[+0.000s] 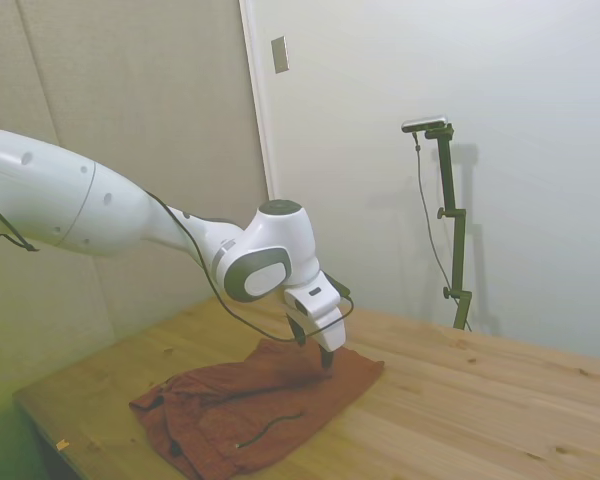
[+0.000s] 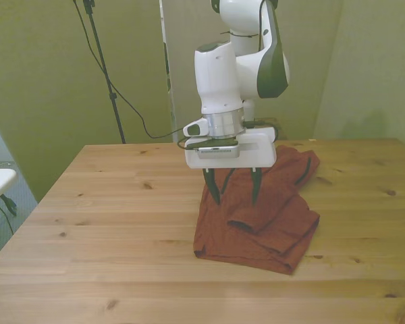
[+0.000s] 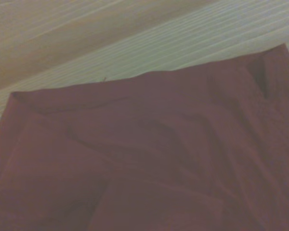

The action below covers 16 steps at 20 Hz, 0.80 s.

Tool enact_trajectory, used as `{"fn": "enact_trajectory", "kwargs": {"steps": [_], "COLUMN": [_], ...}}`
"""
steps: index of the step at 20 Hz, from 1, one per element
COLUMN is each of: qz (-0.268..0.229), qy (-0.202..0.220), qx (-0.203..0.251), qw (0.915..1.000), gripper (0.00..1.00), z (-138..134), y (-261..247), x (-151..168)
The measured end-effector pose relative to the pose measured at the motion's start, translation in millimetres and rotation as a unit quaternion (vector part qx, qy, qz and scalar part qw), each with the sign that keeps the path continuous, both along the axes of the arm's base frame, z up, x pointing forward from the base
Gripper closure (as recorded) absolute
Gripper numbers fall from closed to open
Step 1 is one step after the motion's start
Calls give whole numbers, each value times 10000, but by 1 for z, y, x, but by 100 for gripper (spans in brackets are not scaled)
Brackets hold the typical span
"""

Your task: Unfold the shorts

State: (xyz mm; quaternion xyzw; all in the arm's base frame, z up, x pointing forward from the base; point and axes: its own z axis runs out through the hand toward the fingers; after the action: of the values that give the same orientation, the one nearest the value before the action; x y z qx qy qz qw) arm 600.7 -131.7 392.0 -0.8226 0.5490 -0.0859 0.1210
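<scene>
close, soft-focus patch of the shorts (image 3: 149, 159), rust-red wrinkled fabric with creases and a folded edge, lying on the pale wooden table (image 3: 111, 38), whose grain runs diagonally beyond the cloth.

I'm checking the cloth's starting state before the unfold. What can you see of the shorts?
The shorts are rust-red soft fabric, wrinkled and folded over themselves, lying flat on the wooden table towards the front view's right. A dark cord or trim line shows along one upper edge, and another dark line crosses a lower fold. The tool stands over their edge on the front view's left with its fingers spread and tips down at the cloth; whether they touch it is unclear. The wrist view shows one straight edge against bare wood.
</scene>
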Motion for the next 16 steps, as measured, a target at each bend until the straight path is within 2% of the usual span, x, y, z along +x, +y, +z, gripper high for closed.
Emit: {"fn": "enact_trajectory", "kwargs": {"steps": [3, 4, 11, 16], "qz": [-13, -6, 411, 514], "qy": [80, 99, -89, -99], "qx": [54, 75, 184, 170], "qw": [10000, 9999, 9989, 9985], "gripper": [0, 100, 100, 100], "z": [-14, -19, -27, -33], "y": [-2, -2, 9, 9], "x": [5, 7, 15, 14]}}
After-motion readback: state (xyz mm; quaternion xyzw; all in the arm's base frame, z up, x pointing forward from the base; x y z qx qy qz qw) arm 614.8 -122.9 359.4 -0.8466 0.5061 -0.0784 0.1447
